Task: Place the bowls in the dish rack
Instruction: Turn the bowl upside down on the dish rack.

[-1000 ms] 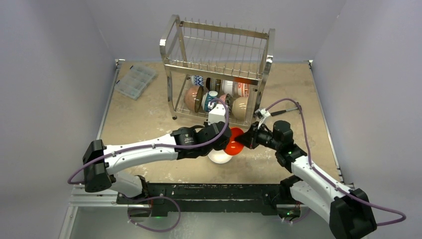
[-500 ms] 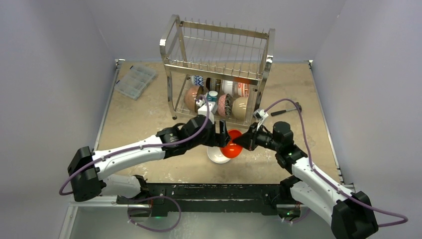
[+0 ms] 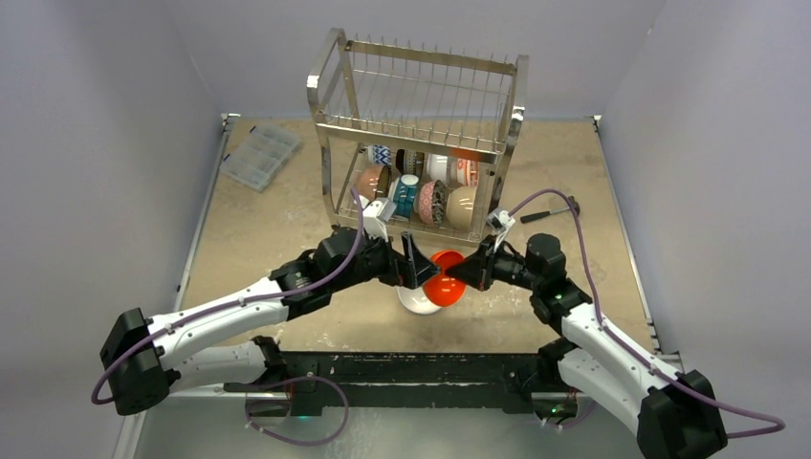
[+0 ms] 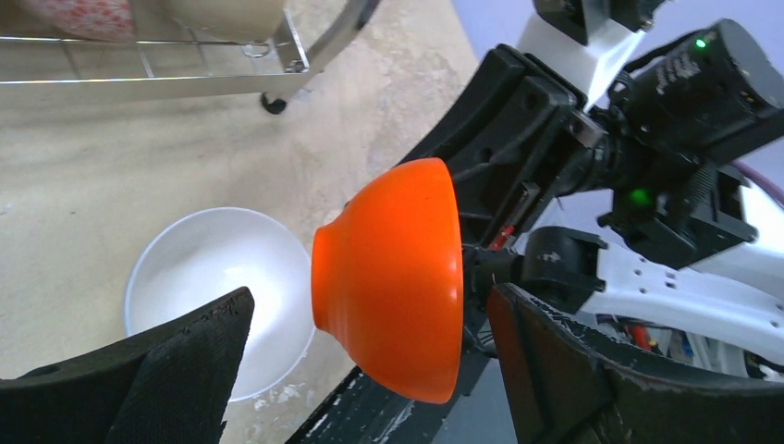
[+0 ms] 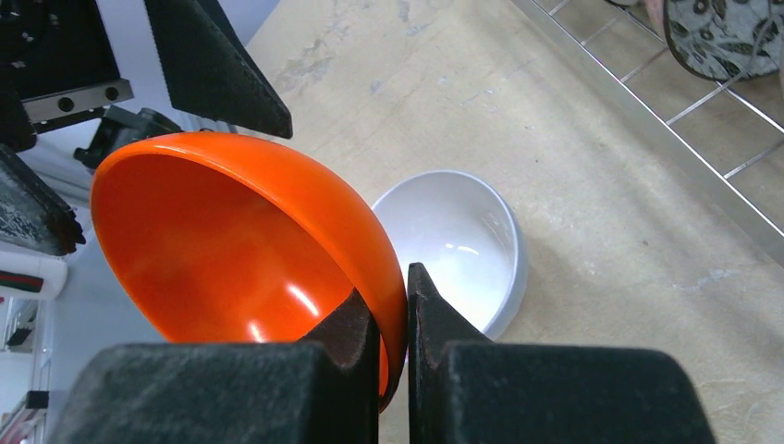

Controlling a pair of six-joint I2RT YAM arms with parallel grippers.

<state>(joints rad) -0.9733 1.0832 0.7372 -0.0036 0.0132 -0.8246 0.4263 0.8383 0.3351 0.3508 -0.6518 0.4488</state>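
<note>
An orange bowl [image 3: 445,279] hangs tilted on its side above the table, and my right gripper [image 3: 466,272] is shut on its rim [image 5: 396,291]. In the left wrist view the orange bowl [image 4: 393,277] sits between the wide-apart fingers of my left gripper [image 4: 370,310], which stands open and does not touch it. A white bowl [image 3: 413,301] rests upright on the table just below. The dish rack [image 3: 421,105] stands behind, with several bowls [image 3: 421,191] on edge in its lower tier and a bare upper tier.
A clear plastic compartment box [image 3: 260,156] lies at the far left of the table. A dark-handled tool [image 3: 550,210] lies right of the rack's leg. Grey walls close in the table on three sides.
My left gripper has opened wide, letting go of the orange bowl, but is still beside it. The right gripper keeps hold of the bowl.
</note>
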